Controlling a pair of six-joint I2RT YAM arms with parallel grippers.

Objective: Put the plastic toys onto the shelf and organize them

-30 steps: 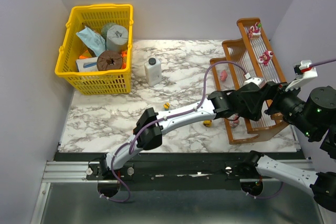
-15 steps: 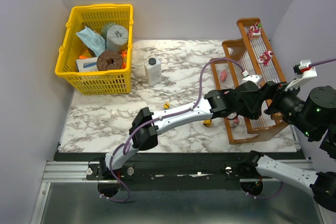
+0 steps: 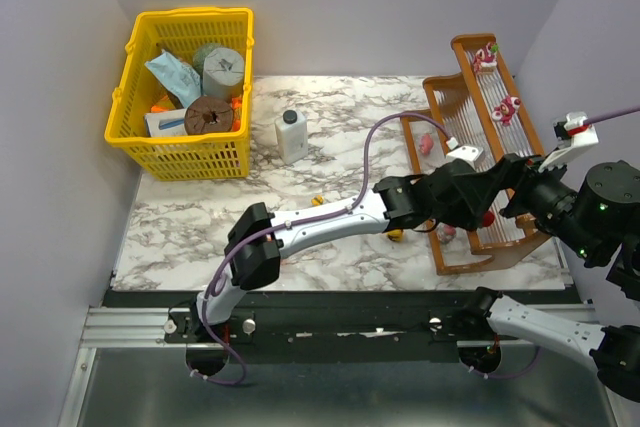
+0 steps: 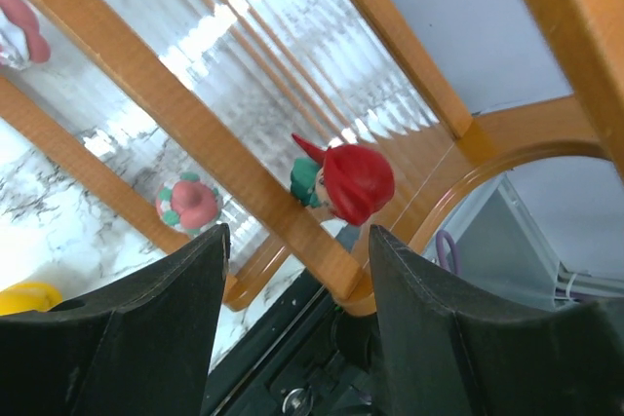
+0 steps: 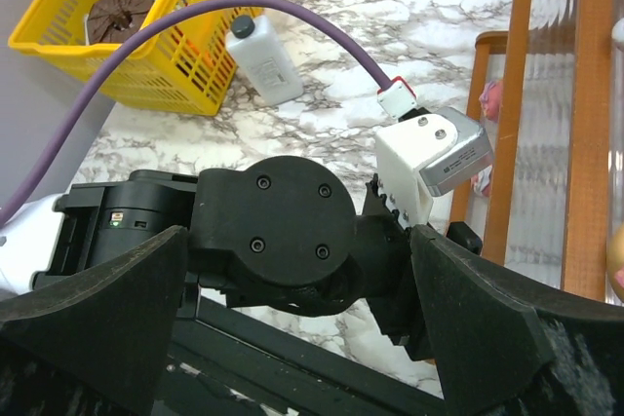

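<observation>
The wooden shelf [image 3: 440, 82] stands at the right of the table. Two pink-red toys [image 3: 485, 55] stand on its top tier. A red-haired figurine with green [image 4: 346, 182] lies on the middle tier near its front end, also in the top view [image 3: 488, 217]. Pink toys [image 3: 427, 144] lie on the lowest tier, one pink and green [image 4: 187, 204]. My left gripper [image 4: 297, 241] is open and empty, just short of the red figurine [image 3: 498, 192]. My right gripper [image 5: 297, 241] is open and empty, beside the left wrist [image 3: 530, 195].
Two small yellow toys lie on the marble table, one [image 3: 317, 201] mid-table and one [image 3: 395, 235] by the shelf's front corner. A white bottle [image 3: 291, 135] stands mid-back. A yellow basket [image 3: 140, 137] of items sits at the back left. The left arm's purple cable loops over the shelf.
My left arm has moved slightly to the left, still at the shelf. The red figurine now shows on the middle tier. The right arm has hardly moved.
</observation>
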